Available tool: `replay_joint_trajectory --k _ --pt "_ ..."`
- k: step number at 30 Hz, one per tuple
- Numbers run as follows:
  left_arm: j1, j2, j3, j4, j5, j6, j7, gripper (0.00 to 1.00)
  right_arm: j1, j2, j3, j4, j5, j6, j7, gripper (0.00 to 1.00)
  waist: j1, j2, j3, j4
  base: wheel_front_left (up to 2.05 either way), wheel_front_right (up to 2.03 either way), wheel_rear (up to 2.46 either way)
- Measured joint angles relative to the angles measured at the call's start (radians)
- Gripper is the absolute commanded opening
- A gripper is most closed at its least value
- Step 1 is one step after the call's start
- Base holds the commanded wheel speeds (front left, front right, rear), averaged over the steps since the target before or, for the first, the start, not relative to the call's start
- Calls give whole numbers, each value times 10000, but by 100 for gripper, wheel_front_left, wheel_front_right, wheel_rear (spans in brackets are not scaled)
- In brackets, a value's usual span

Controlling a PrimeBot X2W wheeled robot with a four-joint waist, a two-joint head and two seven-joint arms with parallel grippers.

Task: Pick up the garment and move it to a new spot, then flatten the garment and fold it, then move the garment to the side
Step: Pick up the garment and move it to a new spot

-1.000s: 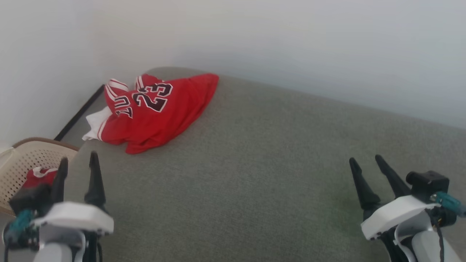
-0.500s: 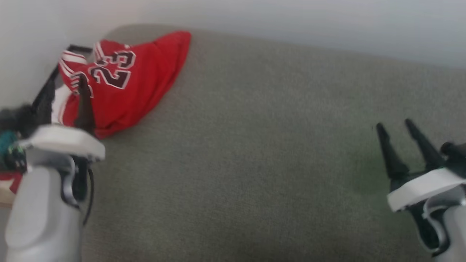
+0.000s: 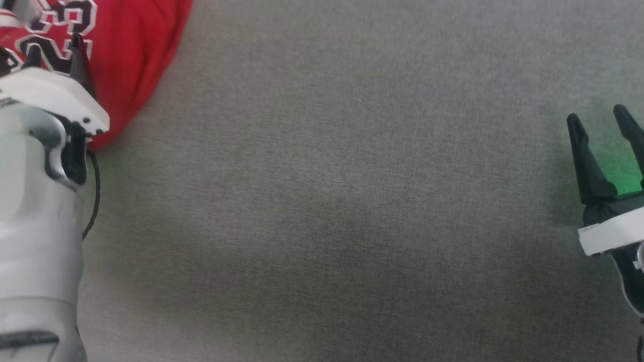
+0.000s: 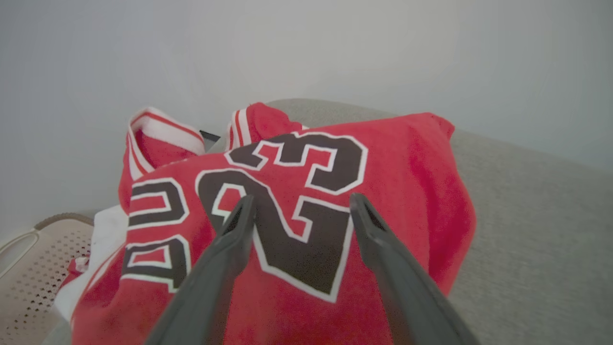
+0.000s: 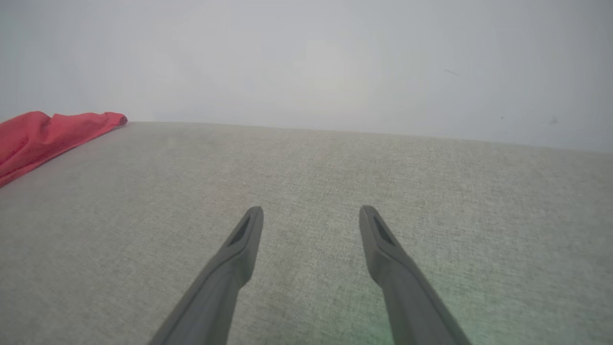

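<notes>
Pickup is your step in hand: the garment (image 4: 407,191) lies crumpled at the far left of the grey upholstered surface (image 3: 352,201), number side up, near a pale perforated basket (image 4: 28,268). Your left gripper (image 4: 301,199) hovers over the "23" with jaws released and nothing between them; whether the tips touch cloth, you cannot tell. Your right gripper (image 3: 596,114) sits well apart, jaws also released. Next, lower the left, pinch a thick fold, and lift it clear toward the open middle.
</notes>
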Motion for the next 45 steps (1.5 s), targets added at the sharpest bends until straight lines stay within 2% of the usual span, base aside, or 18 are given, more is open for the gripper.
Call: replay_joint_trajectory --k 5,9,14,17,18,19,24,33,38,45 --pt "-1040 61 -173 1760 -23 267 1133 100 -59 -203 -77 -470 21 2 238 100 0 0 606 -105 0 0 0" --pt "-1781 198 -439 2821 79 267 2353 100 -132 -299 -174 -836 23 0 454 100 0 0 912 -165 0 0 0" --pt "-2493 293 -518 3381 19 171 3730 100 -154 -366 -313 -1225 36 2 660 100 0 1 1149 -215 0 0 0" --pt "-2620 316 -606 3444 17 142 4015 100 -156 -376 -370 -1377 38 2 738 100 0 1 1222 -241 0 0 0" --pt "-2626 322 -616 3450 17 174 3994 13 -157 -376 -382 -1386 38 2 746 100 0 1 1236 -248 0 0 0" --pt "-2626 332 -602 3478 17 284 3793 0 -156 -372 -403 -1398 38 2 746 100 0 1 1239 -252 0 0 0" --pt "-2496 355 -662 3488 27 382 2583 0 -126 -242 -552 -1317 36 2 679 100 0 0 1042 -263 0 0 0" --pt "-2513 909 -1239 3001 537 -50 865 0 58 209 -575 -696 44 0 389 100 0 0 24 -204 0 0 0" --pt "-2782 1114 -1584 2615 840 -364 667 0 167 468 -481 -385 92 2 276 100 0 0 -576 -183 0 0 0" --pt "-3296 1753 -2142 1498 1210 -792 848 0 309 867 -384 38 92 0 25 100 0 0 -1625 -231 0 0 0"
